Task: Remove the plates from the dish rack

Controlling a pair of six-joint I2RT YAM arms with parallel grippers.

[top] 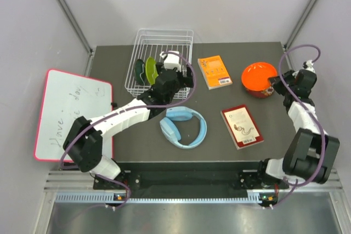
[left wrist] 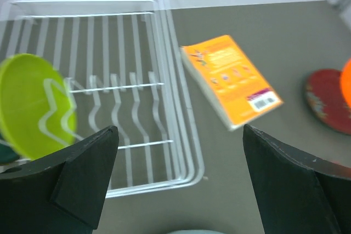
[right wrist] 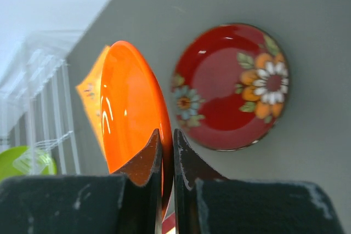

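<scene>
Plainly, the weak spot is the grip. The right end effector (right wrist: 166, 138) is clamped on just the rim of the orange plate (right wrist: 131, 108), well to the right of the dish rack (top: 164, 31). The dark red plate (right wrist: 230, 86) lies flat on the worktop (right wrist: 312, 20) out there too. We judge that so thin a pinch could let the orange plate swivel or slip. Released at this tilt, it could strike the red one or roll off.

Being round, it has no long axis. It stands edge-on in the wrist view, yet from above its hollow face shows, so we read it as steeply tilted.

The left end effector (left wrist: 180, 135), spread wide and holding nothing, hovers at the rack's right wall. It could snag a wire reaching for the lime green plate (left wrist: 33, 105), which stands upright beside the dark teal plate (top: 140, 71) at the rack's left end.
</scene>
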